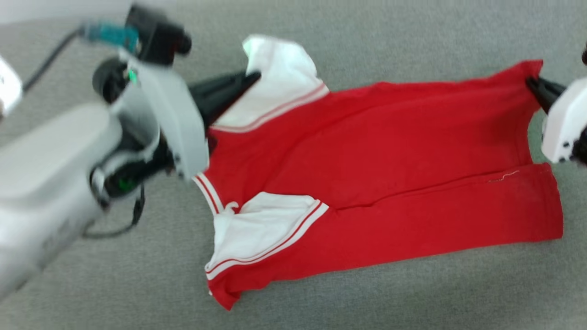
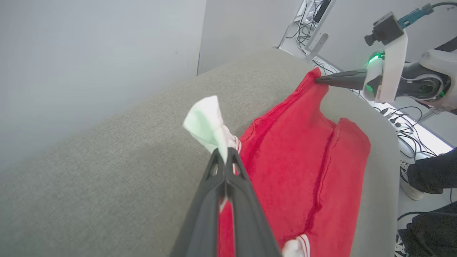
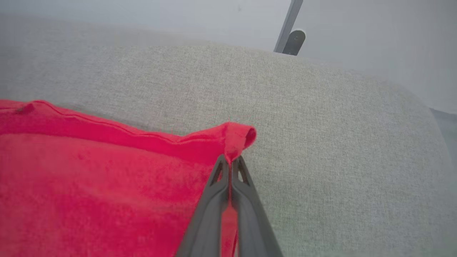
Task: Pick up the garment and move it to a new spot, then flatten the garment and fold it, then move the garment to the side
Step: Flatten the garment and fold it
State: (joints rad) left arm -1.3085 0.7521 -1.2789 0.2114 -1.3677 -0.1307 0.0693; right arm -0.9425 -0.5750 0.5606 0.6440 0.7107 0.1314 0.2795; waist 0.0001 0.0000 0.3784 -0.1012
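Left gripper (image 2: pixel 224 152) and right gripper (image 3: pixel 230 161) pinch one garment (image 1: pixel 367 151).

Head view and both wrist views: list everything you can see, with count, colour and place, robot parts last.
garment: one, red with white sleeves, spread across the middle of the surface
surface: one, grey fabric, under the garment
cables: several, black, on the floor beyond the surface, left wrist view
post: one, grey metal, behind the surface, right wrist view
person's legs: two, dark-clothed, right edge of the left wrist view
left gripper: one, dark, shut on a white sleeve
right gripper: one, dark, shut on a red hem corner
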